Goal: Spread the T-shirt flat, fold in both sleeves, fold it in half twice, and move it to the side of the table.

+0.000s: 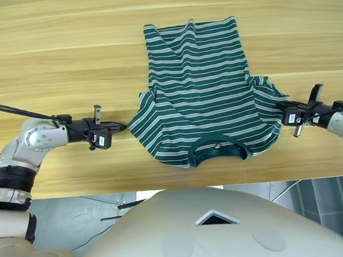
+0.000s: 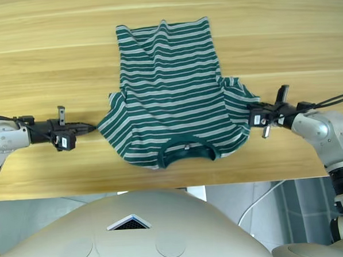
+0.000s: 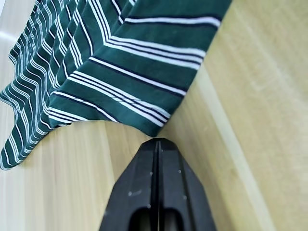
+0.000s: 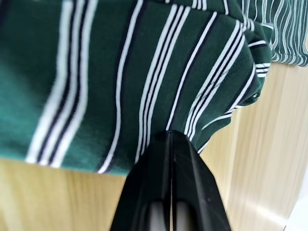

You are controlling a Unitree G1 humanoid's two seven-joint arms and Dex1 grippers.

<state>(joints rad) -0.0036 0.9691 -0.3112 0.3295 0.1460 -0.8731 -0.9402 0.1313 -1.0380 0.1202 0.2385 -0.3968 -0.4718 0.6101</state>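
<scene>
A green T-shirt point(image 1: 201, 86) with white stripes lies on the wooden table point(image 1: 52, 54), collar toward me and hem at the far side. Both sleeves stick out at the sides, the left one nearly flat, the right one a little rumpled. My left gripper point(image 1: 123, 127) is moving low over the table just left of the left sleeve point(image 3: 130, 91). It is shut and empty, its tip point(image 3: 156, 144) a little short of the sleeve's corner. My right gripper point(image 1: 278, 106) is shut at the right sleeve point(image 4: 144, 72), its tip point(image 4: 168, 137) lying over the sleeve's edge, and no cloth shows between the fingers.
The table's near edge point(image 1: 77, 194) runs just below the collar. Bare wood stretches left of the shirt, beyond it and to its right point(image 1: 304, 35). Cables trail from both arms.
</scene>
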